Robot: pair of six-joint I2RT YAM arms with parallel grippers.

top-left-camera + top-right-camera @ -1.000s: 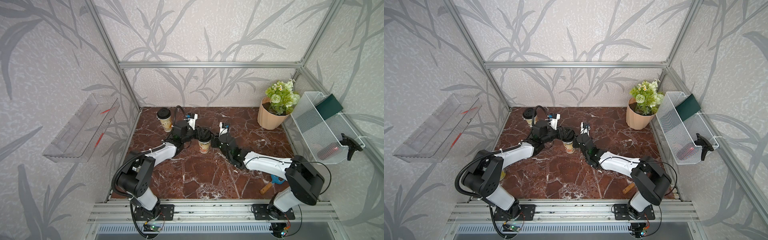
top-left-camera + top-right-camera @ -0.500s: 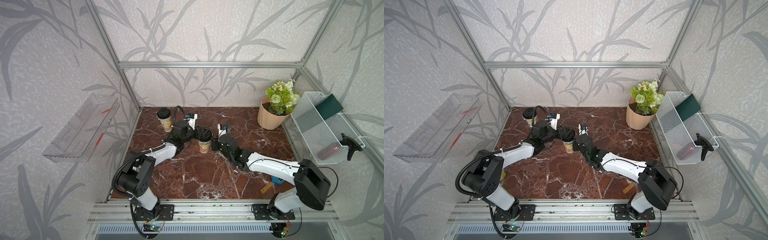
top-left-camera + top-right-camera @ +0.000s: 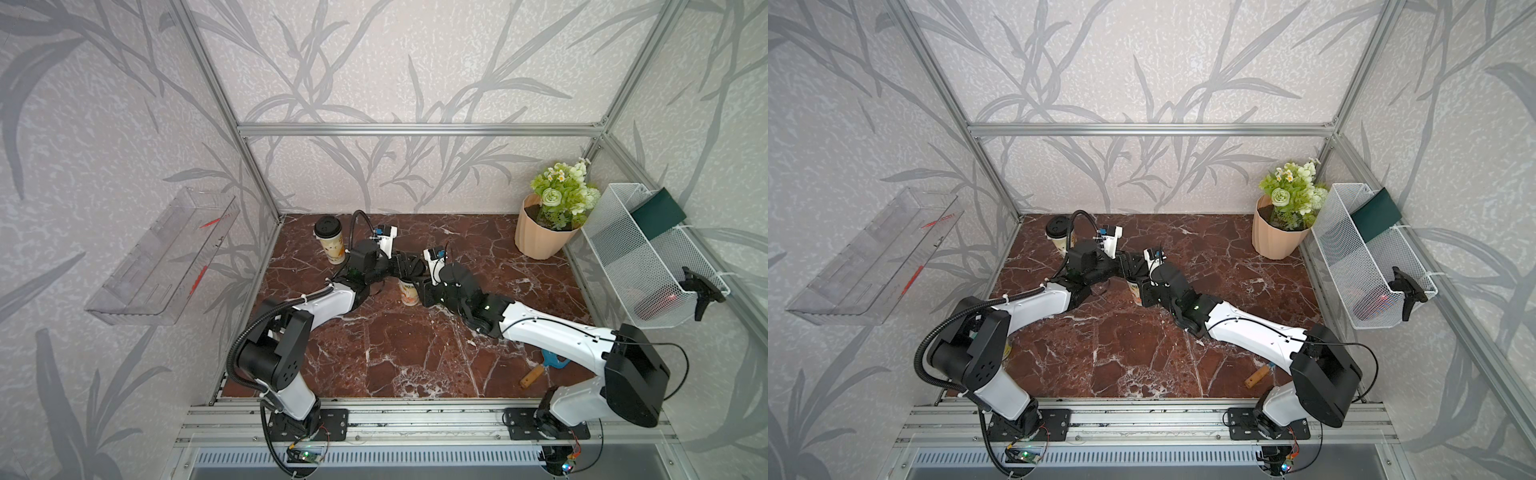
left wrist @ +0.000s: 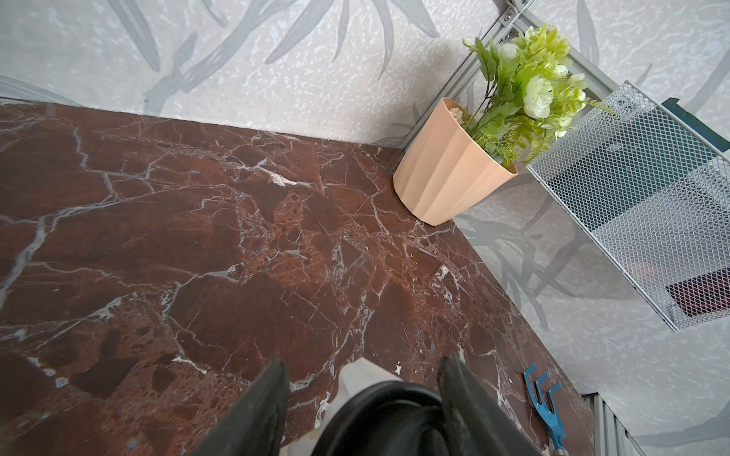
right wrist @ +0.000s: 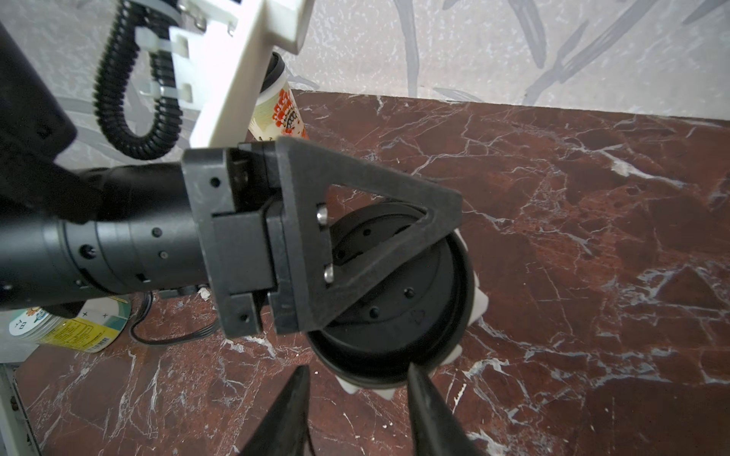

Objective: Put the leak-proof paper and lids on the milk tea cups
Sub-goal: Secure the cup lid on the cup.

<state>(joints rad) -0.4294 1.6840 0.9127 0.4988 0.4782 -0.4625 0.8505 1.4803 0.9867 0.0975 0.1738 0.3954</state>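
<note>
In both top views we see the mid cup (image 3: 409, 294) at centre and the back cup (image 3: 332, 245) capped.
Left wrist: left gripper (image 4: 363, 359) fingers sit apart round the lid (image 4: 387, 416) (clamped? can't tell).
Right wrist: right gripper (image 5: 355, 367) is apart and empty. Paper (image 5: 481, 310) pokes out under that lid.

The left gripper (image 5: 432, 223) is covering part of the lid (image 5: 395, 327) on the cup (image 3: 409, 294), and the lid is hiding that cup's mouth. In both top views the right arm (image 3: 457, 286) is masking the cup's top.
</note>
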